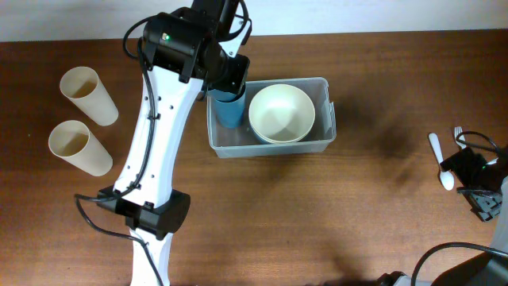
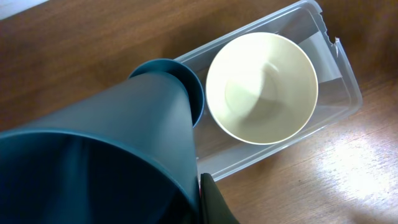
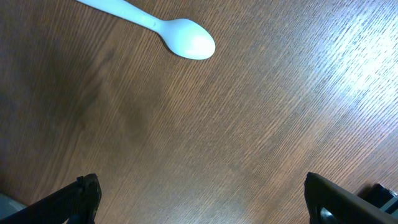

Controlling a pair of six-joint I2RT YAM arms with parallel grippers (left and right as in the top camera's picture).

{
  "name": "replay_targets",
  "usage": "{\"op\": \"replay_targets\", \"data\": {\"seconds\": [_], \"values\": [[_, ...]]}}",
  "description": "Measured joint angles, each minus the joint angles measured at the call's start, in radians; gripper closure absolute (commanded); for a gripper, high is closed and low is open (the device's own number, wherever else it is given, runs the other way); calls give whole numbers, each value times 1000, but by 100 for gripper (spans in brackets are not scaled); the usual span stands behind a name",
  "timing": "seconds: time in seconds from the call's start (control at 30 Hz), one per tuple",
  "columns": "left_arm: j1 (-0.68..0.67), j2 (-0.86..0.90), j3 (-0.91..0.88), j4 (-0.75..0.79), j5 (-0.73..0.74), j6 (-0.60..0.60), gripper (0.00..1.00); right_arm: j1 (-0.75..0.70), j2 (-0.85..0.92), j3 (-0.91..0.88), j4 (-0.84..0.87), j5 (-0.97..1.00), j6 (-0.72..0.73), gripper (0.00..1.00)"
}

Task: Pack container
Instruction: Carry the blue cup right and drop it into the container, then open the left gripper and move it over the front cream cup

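The clear plastic container [image 1: 327, 119] sits at the back middle of the table. A cream bowl [image 1: 281, 113] fills its middle and right. At its left end, next to the bowl, a dark blue cup [image 1: 230, 111] reaches down into it with my left gripper [image 1: 228, 86] shut on its rim. In the left wrist view the blue cup [image 2: 112, 143] fills the left side, one finger [image 2: 214, 202] pressed to its wall, with the bowl [image 2: 261, 87] and container [image 2: 342, 78] beyond. My right gripper [image 3: 202, 199] hangs open over bare wood at the far right.
Two cream paper cups [image 1: 89, 95] [image 1: 79, 147] stand upright at the far left. A white spoon [image 1: 440, 163] and a fork [image 1: 459, 135] lie by the right arm; the spoon [image 3: 186, 38] lies just ahead of the right fingers.
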Motion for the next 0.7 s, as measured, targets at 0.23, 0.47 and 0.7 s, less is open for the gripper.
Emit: {"op": "replay_targets", "data": {"seconds": [0.23,0.47,0.7], "values": [[0,1,0,2,0,-5,77,0,0,0,0,0,0,1],[0,1,0,31,0,-5,68,0,0,0,0,0,0,1],[4,1,4,39,-19,-7,58,0,0,0,0,0,0,1]]}}
